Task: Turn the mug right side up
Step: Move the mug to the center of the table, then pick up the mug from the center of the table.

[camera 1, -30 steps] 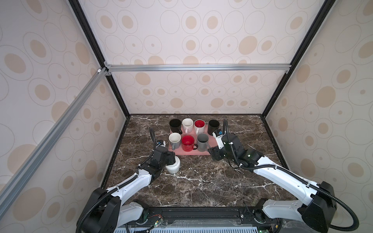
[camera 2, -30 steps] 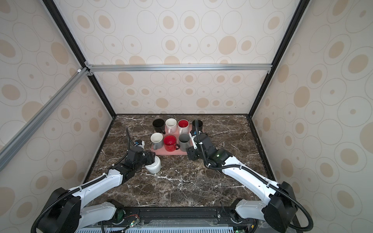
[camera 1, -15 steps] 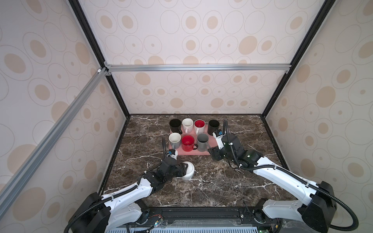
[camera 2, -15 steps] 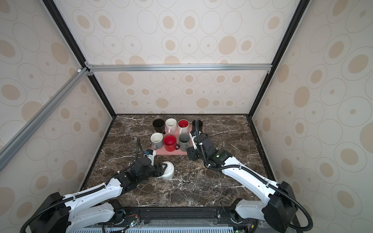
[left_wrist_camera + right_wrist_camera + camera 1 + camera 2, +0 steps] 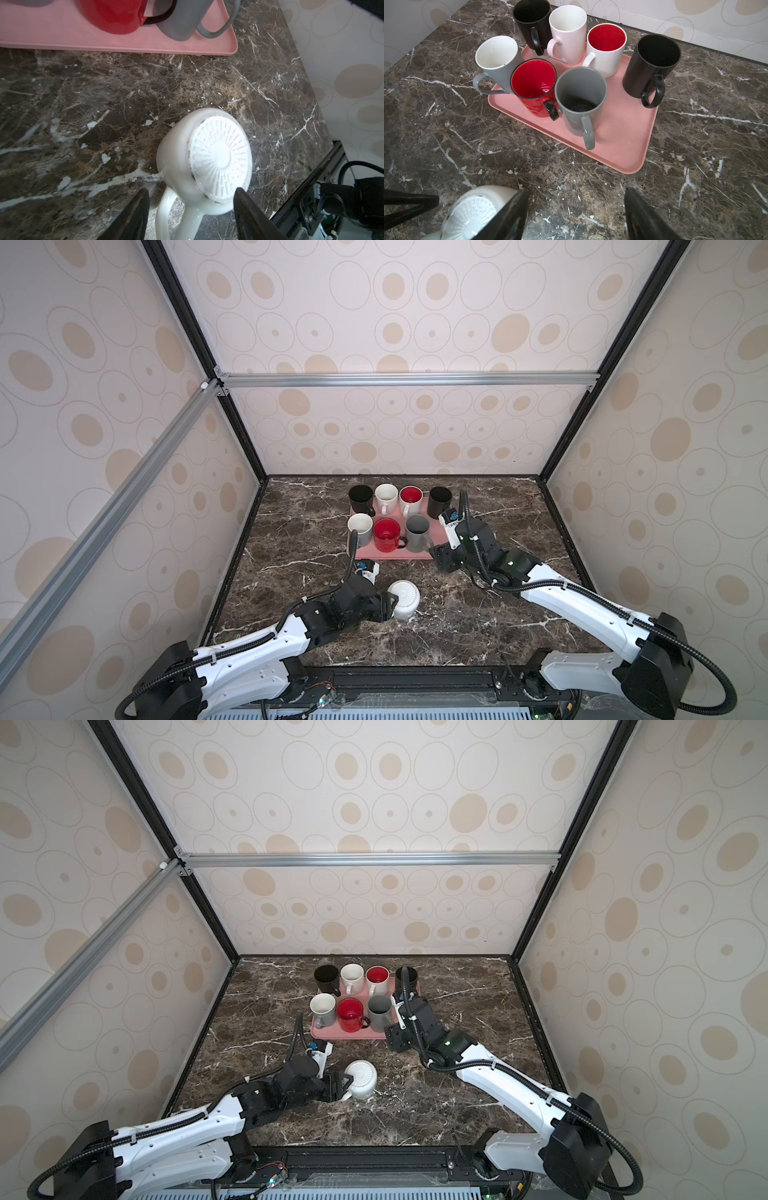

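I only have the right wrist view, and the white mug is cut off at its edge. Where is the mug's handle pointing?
Observer: The white mug's handle sits between the left tool's fingers, as the left wrist view shows.
Operator: Clamped on it?
Observer: No, there is a visible gap between one finger and the handle.
Operator: And where is my own tool?
Observer: In a top view, the right tool hangs open by the pink tray's near corner, apart from the mug.
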`<state>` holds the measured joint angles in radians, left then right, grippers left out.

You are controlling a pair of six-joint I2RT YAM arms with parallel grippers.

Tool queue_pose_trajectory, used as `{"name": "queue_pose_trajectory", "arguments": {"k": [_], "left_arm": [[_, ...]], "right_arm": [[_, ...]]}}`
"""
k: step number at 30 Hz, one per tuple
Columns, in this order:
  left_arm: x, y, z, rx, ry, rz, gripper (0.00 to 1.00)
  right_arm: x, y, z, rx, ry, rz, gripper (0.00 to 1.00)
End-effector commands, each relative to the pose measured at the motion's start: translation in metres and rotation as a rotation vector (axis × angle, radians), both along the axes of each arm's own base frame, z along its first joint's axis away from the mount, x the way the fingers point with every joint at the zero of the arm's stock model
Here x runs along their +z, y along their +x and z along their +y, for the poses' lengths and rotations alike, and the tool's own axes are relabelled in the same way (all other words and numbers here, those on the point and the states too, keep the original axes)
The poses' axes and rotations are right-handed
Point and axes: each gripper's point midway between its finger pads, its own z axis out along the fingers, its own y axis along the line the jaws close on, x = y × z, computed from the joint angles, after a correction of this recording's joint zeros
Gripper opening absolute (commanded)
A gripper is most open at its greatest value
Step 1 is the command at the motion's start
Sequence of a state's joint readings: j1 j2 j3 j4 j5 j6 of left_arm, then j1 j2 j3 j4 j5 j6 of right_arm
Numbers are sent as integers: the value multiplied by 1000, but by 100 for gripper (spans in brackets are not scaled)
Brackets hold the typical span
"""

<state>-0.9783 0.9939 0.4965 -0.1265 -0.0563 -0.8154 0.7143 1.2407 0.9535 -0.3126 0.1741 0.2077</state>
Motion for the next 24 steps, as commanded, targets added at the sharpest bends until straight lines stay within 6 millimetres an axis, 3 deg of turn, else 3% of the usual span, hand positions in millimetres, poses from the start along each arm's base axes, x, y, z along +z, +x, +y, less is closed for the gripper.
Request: {"name": "queue_pose_trajectory", "arguments": {"k": [1,5,7,20,24], "left_arm": [[7,-3,9,4,156,-70,63],[11,-14,7,-38,227,-99,62],[11,-17,7,-58,274,-105,57],[-13,-19,-6,-192,503,-97,42],[-20,-18,-12,-211,503,-85,31]], "right_arm": [[-4,-1,1,-8,3,3,75],[-5,0,1,-9,2,8,75],[-6,-1,2,-9,1,8,75],[-5,0,1,-13,2,3,75],[-4,0,1,-13,3,1,75]]}}
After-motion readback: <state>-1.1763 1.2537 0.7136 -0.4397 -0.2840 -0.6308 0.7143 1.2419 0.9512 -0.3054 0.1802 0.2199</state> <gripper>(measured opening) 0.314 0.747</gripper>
